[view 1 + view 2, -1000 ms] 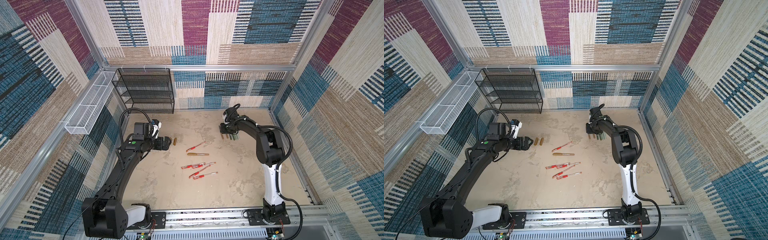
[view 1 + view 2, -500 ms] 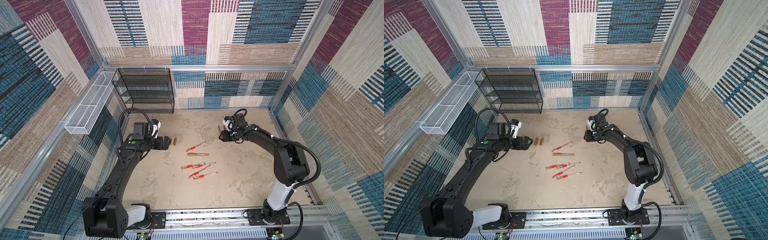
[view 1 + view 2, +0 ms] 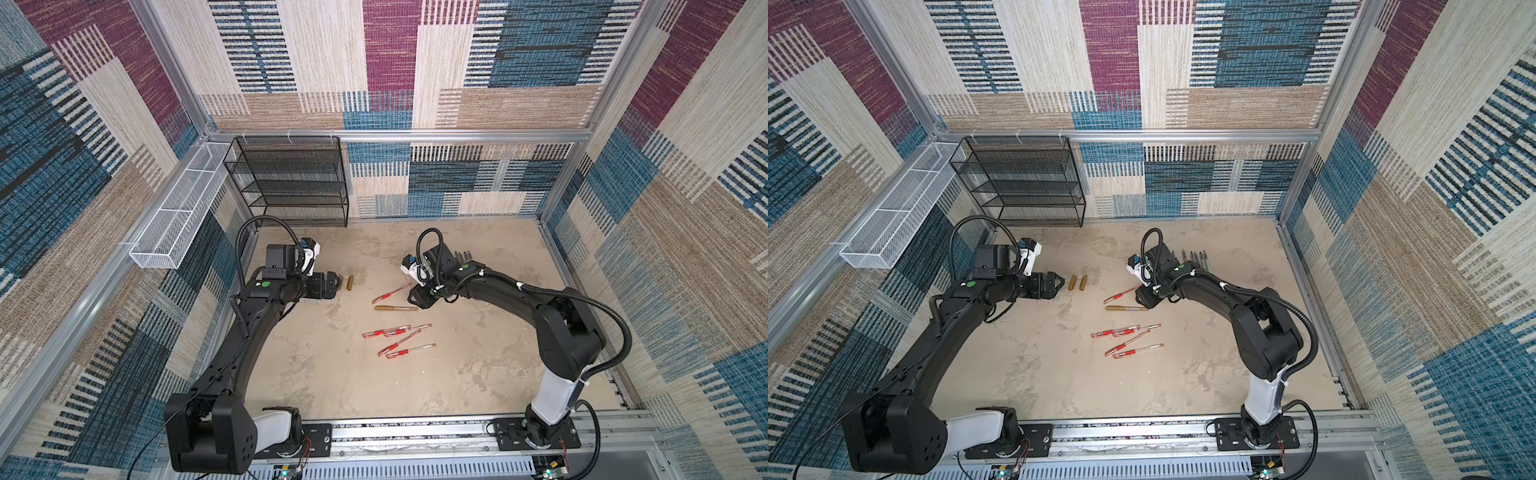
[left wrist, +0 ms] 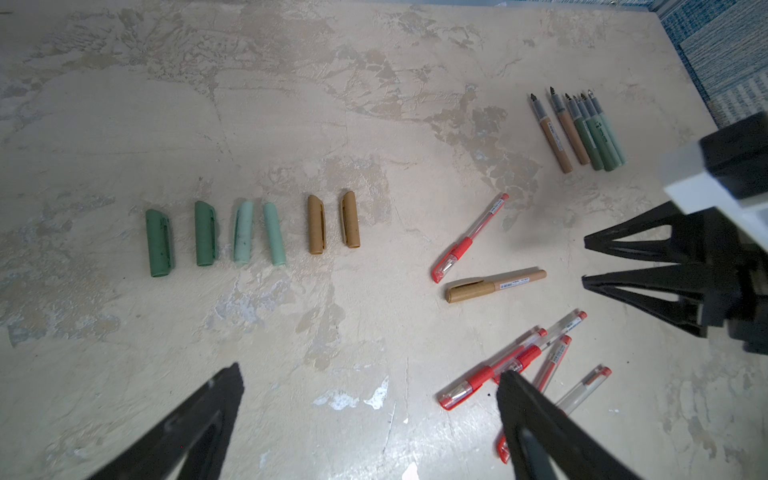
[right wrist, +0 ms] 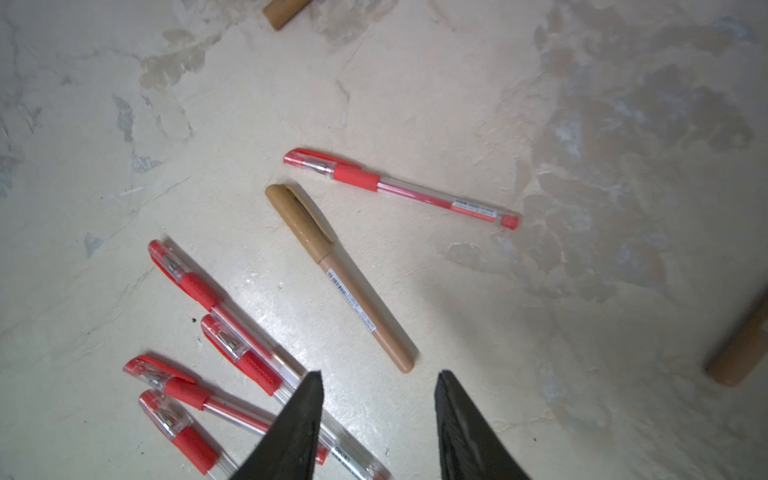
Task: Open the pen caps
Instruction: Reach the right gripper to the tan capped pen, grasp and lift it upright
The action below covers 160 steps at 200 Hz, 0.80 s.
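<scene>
Across the table (image 4: 374, 124), stubby green-and-gold pen caps (image 4: 243, 232)

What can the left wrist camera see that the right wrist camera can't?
Only the left wrist view shows the whole row of six loose caps, four green and two gold, the bunch of uncapped pens, and the open left pincer. The right wrist view has nothing all its own, just a closer look. Both show the gold pen with its cap on, five capped red pens and the open right pincer.
</scene>
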Tool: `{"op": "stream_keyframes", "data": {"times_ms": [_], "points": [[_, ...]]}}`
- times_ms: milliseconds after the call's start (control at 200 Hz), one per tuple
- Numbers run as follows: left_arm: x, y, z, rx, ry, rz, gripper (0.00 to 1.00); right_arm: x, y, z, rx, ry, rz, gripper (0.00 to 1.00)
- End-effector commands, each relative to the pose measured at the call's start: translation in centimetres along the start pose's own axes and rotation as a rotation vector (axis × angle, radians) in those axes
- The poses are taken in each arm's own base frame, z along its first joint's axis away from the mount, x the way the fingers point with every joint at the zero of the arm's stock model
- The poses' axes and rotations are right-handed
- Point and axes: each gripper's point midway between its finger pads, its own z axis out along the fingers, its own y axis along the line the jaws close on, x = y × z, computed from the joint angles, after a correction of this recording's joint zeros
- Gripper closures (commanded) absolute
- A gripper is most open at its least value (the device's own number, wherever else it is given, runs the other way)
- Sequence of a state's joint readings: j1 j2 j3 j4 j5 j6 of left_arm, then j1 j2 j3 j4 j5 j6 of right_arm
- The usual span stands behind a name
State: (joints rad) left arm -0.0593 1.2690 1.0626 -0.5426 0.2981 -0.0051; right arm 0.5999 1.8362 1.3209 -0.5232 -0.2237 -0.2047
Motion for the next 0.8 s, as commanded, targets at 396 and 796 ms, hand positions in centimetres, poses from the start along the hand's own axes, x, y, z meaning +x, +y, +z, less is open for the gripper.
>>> {"op": "stream_keyframes", "data": {"times_ms": [396,796], "points": [[-0.5,0.0,-0.6,0.008,-0.032,-0.020,0.01,0.7,1.6,5.0,-0.006,0.212,-0.249,0.53],[-0.5,0.2,-0.6,0.008,-0.032,-0.026,0.01,2.2,2.5,6.5,-0.055,0.256,-0.265,0.64]]}}
